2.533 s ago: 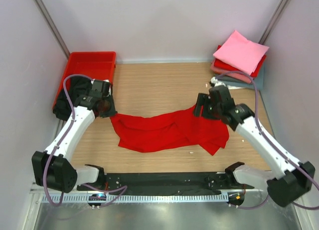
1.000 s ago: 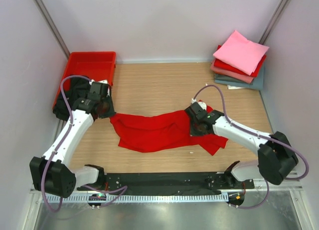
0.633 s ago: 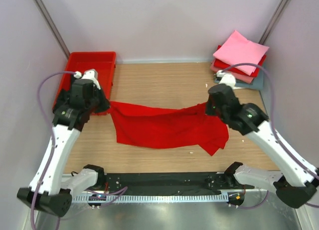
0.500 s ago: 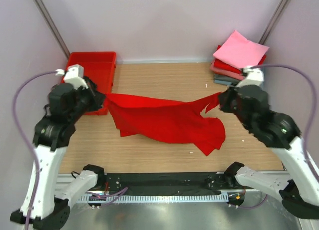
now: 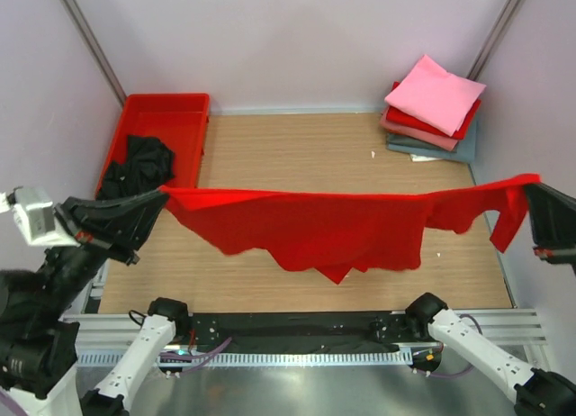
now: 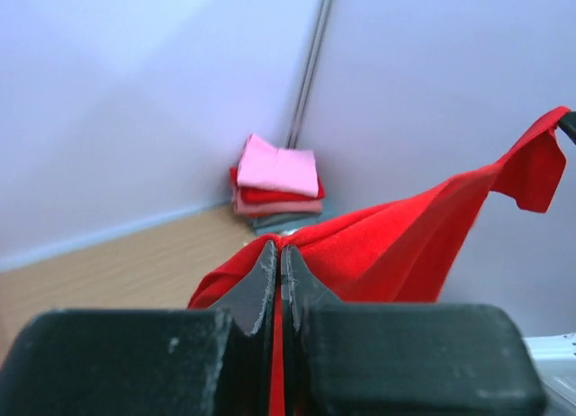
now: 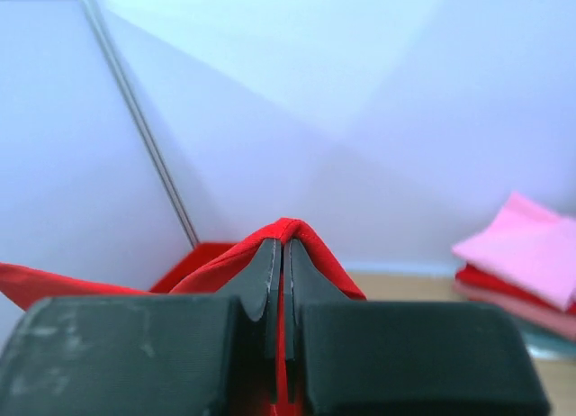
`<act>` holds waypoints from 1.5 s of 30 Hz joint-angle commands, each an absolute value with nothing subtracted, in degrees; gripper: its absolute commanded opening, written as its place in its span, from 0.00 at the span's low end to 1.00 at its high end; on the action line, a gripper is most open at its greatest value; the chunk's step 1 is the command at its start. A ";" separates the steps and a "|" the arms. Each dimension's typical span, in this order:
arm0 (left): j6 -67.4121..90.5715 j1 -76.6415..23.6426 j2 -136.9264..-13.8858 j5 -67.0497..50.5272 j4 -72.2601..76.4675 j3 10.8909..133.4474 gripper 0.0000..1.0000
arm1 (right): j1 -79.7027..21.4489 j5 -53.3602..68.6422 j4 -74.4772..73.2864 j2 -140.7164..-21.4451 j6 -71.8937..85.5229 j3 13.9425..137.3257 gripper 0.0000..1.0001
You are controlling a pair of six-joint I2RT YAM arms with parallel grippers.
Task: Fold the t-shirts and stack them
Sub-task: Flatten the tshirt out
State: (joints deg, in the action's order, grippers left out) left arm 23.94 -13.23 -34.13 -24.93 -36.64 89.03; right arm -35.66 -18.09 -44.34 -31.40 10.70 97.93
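Note:
A bright red t-shirt hangs stretched out in the air above the table, held by its two upper ends. My left gripper is shut on its left end and my right gripper is shut on its right end. In the left wrist view the gripper pinches the red cloth between its pressed fingers. The right wrist view shows its gripper with a fold of the cloth draped over its tips. A black t-shirt lies crumpled in the tray.
The red plastic tray stands at the back left. A stack of folded shirts, pink on top, sits in the back right corner; that stack also shows in the left wrist view. Walls close in on both sides.
Both arms rose and swung apart, lifting the red t-shirt off the table and pulling it out wide in the air. The black t-shirt in the tray is uncovered now.

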 commanded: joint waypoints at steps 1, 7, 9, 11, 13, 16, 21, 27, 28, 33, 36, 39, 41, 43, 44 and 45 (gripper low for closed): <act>25.22 -10.99 -31.99 -32.07 -26.47 90.43 0.00 | -31.65 -6.54 -34.37 -31.46 2.74 102.47 0.01; 26.37 -8.35 -33.31 -32.70 -24.70 94.92 0.00 | -25.14 -0.70 -33.49 -38.31 0.62 113.28 0.01; 26.37 -8.00 -34.18 -30.51 -24.52 95.19 0.00 | -25.05 -1.84 -32.87 -41.47 0.79 115.75 0.01; 26.02 -8.00 -35.24 -27.53 -24.34 94.92 0.00 | -25.05 -5.25 -32.00 -43.67 0.62 116.36 0.01; 25.75 -8.00 -37.96 -23.57 -25.66 94.04 0.00 | -25.05 -7.02 -31.82 -48.50 0.35 116.81 0.01; 26.10 -8.00 -42.17 -18.65 -28.20 91.50 0.00 | -25.05 -11.24 -32.16 -57.10 0.35 116.37 0.01; 26.89 -8.00 -52.89 -10.47 -31.89 84.30 0.00 | -25.05 -21.60 -29.89 -71.52 -1.04 110.05 0.01; 32.25 -7.91 -83.45 -3.78 -38.04 86.90 0.00 | -21.80 -22.94 -30.49 -103.13 -0.62 119.23 0.01; 32.43 -7.91 -87.76 -3.78 -39.36 89.01 0.00 | -21.27 -21.37 -32.41 -108.14 -0.18 123.79 0.01; 32.95 -7.91 -113.09 -2.55 -50.50 108.78 0.22 | -20.48 -19.96 -38.24 -136.39 -0.96 158.00 0.70; 33.75 -8.35 -119.25 -1.07 -57.98 118.90 0.58 | -20.57 -18.64 -30.87 -132.56 -0.53 150.15 1.00; 33.84 -9.93 -115.16 2.45 -57.05 118.13 0.78 | -20.65 -16.53 -24.53 -124.40 -0.18 137.48 1.00; 33.92 -11.33 -112.08 4.65 -55.12 114.98 0.83 | -20.65 -15.82 -24.69 -121.48 1.40 133.27 1.00; 33.49 -12.39 -108.03 7.36 -54.85 113.21 0.84 | -20.74 -16.17 -26.10 -117.52 2.28 131.23 1.00; 33.40 -13.26 -106.71 7.90 -54.58 110.68 0.84 | -20.74 -16.26 -27.23 -116.03 2.98 128.18 1.00; 33.40 -13.53 -105.57 8.08 -54.41 109.09 0.84 | -20.74 -16.35 -27.51 -114.54 4.12 125.97 1.00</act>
State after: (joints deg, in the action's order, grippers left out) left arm 33.43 -11.66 -112.55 3.95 -54.04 111.79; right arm -20.47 -16.53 -31.55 -124.49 1.21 129.05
